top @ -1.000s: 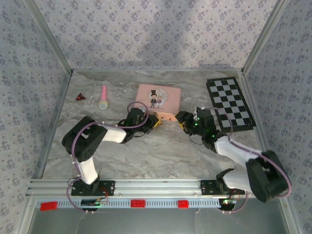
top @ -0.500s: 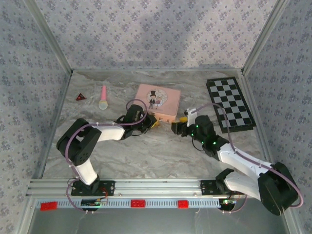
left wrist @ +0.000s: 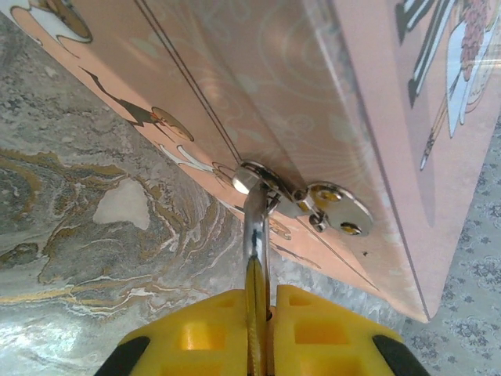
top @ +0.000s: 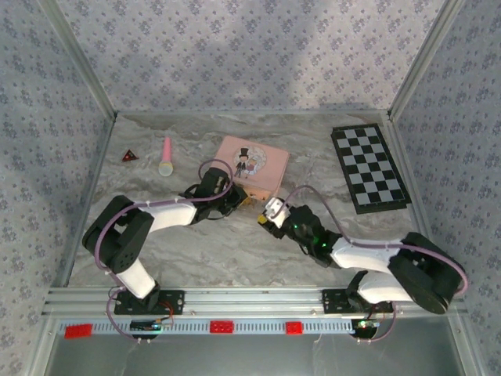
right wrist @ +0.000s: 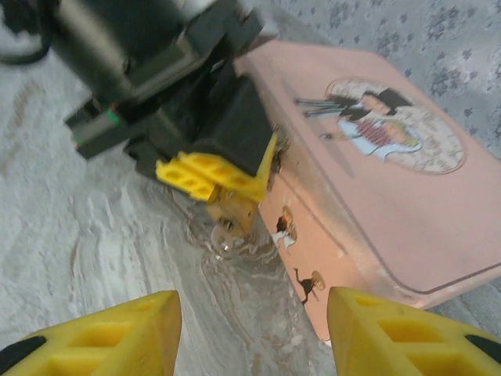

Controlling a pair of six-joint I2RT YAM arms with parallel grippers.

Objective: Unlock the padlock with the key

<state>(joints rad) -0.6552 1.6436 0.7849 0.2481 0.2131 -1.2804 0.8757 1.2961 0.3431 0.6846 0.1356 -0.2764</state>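
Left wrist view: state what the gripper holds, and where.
The left gripper pinches the tiny brass-gold padlock by its body, just below the thin silvery shackle hooked to the pink tin.

Soft, even overhead light fills the top view. Only faint shadows lie on the grey marbled tabletop (top: 235, 251), and a dim patch darkens the flowered wallpaper (top: 250, 39) at upper centre. In the left wrist view, glare flares on the thin shackle of the tiny brass-gold padlock (left wrist: 256, 227) and sheens the glossy pink rectangular cartoon tin (left wrist: 313, 94); the bottom edge is out of focus. The right wrist view is blurred mainly at the upper left.
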